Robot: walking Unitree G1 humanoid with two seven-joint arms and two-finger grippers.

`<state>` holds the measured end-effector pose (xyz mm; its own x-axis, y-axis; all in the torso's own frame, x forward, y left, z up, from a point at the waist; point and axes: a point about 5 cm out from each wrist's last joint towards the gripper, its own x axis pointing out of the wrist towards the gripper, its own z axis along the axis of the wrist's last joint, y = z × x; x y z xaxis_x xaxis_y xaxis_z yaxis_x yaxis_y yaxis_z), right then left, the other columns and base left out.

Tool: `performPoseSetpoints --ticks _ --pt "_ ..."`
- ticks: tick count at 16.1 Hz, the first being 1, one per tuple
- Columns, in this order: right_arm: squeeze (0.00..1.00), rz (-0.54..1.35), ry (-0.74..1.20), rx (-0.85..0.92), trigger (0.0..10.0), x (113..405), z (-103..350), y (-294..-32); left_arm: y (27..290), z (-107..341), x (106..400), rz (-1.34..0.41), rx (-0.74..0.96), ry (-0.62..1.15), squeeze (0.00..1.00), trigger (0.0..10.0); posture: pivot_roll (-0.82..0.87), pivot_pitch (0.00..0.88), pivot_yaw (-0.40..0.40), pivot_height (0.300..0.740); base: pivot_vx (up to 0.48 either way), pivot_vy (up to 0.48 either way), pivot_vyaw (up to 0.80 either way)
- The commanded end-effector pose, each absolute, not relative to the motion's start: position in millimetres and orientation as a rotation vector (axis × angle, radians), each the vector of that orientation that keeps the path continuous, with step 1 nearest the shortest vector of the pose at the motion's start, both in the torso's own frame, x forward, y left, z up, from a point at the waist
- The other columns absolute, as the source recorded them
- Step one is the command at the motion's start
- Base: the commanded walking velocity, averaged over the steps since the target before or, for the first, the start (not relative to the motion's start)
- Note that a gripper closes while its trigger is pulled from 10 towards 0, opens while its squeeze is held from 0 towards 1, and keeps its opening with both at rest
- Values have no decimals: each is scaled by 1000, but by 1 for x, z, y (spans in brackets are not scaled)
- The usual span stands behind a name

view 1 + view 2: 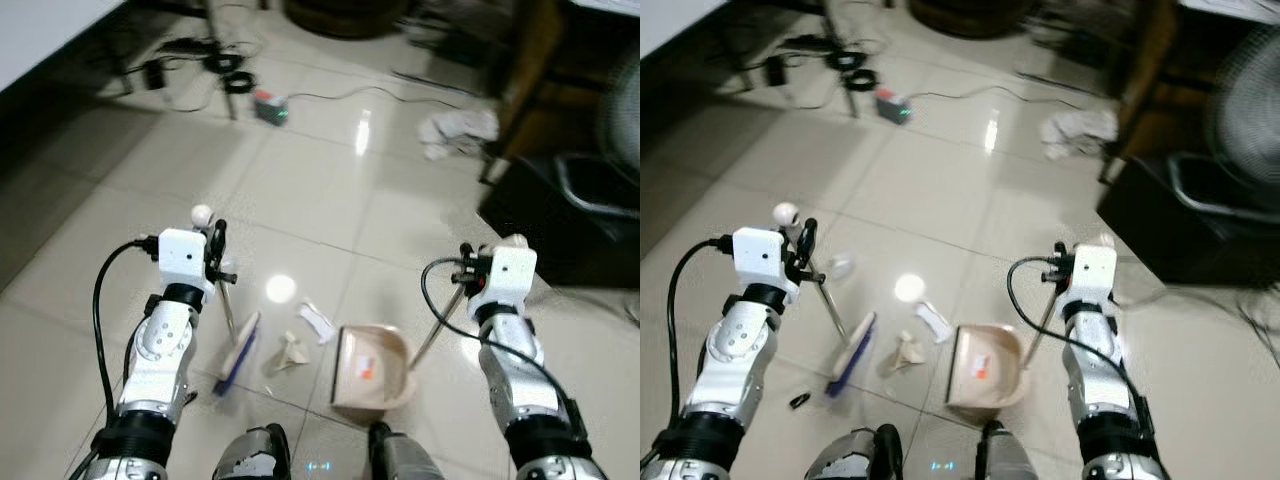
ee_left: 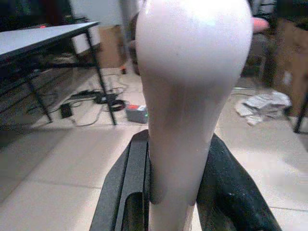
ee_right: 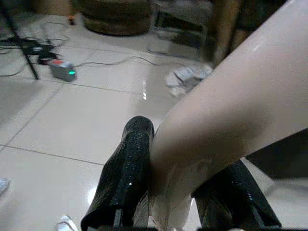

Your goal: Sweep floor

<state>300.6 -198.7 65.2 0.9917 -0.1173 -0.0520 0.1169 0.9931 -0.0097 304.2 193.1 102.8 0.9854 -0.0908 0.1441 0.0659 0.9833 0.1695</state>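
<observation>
- The broom handle (image 2: 192, 96) is clamped between the fingers of the left gripper (image 1: 215, 262); the broom head (image 1: 238, 355) rests on the tiled floor (image 1: 300, 180) at about 5 o'clock from it.
- The dustpan handle (image 3: 231, 120) is gripped by the right gripper (image 1: 468, 280); the dustpan (image 1: 372, 368) lies at roughly 7 o'clock from it.
- Paper scraps (image 1: 300, 340) are seen between broom and pan, at 3 o'clock of the broom head, not yet swept in.
- More crumpled litter (image 1: 455, 130) remains well away at 12 o'clock, so the sweeping is judged barely begun.

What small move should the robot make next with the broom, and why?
Probably a short sweep toward the robot's right: the left gripper holds the broom, the right gripper holds the dustpan, and paper scraps lie between brush and dustpan mouth.
</observation>
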Motion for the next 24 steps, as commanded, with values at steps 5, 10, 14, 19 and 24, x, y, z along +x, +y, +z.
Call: performPoseSetpoints --ticks 5,10,14,19,24 --pt "0 -154 52 -4 10000 296 66 -206 190 109 303 -117 182 -170 0 10000 -7 147 39 740 0 443 -800" --pt "0 -119 64 -28 10000 302 68 -205 191 109 303 -90 235 -176 0 10000 -4 124 33 740 0 145 -320" --pt "0 -86 46 -13 10000 306 71 -200 194 108 304 -56 181 -164 0 10000 -1 108 30 740 0 -332 0" --pt "0 -47 40 -13 10000 314 74 -194 194 112 306 -29 197 -172 0 10000 30 104 16 740 0 0 0" --pt "0 -32 51 1 10000 316 71 -188 195 120 312 -54 213 -197 0 10000 43 80 9 740 0 0 0"
